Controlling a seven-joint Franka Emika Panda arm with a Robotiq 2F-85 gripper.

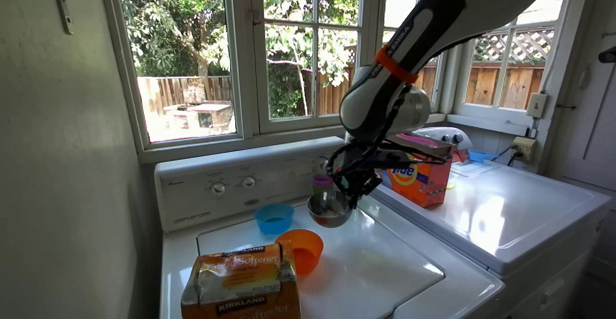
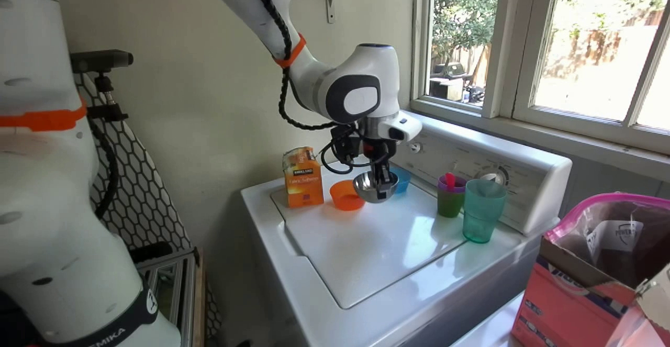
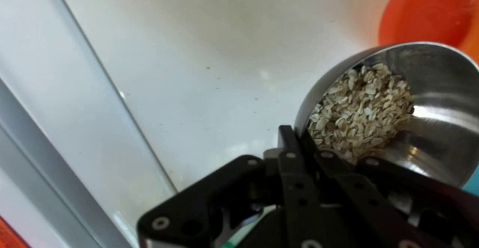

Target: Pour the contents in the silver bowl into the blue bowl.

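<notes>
The silver bowl [image 1: 328, 213] is small, round and shiny, and it also shows in an exterior view [image 2: 365, 186]. My gripper [image 3: 297, 134] is shut on its rim in the wrist view, one finger inside and one outside. The bowl appears held above the washer lid. Oat flakes [image 3: 363, 109] lie inside it, gathered at the side nearest the fingers. The light-blue bowl [image 1: 274, 219] stands on the lid near the control panel. It is partly hidden behind the silver bowl in an exterior view [image 2: 402, 179], and only a sliver shows in the wrist view [image 3: 473, 184].
An orange bowl [image 1: 308, 256] stands near the blue bowl, close to the silver bowl. A fabric softener box [image 2: 304, 185] stands beside it. A purple-green cup [image 2: 451, 203] and a teal cup [image 2: 484, 211] stand along the panel. A Tide box [image 1: 426, 184] sits on the neighbouring machine.
</notes>
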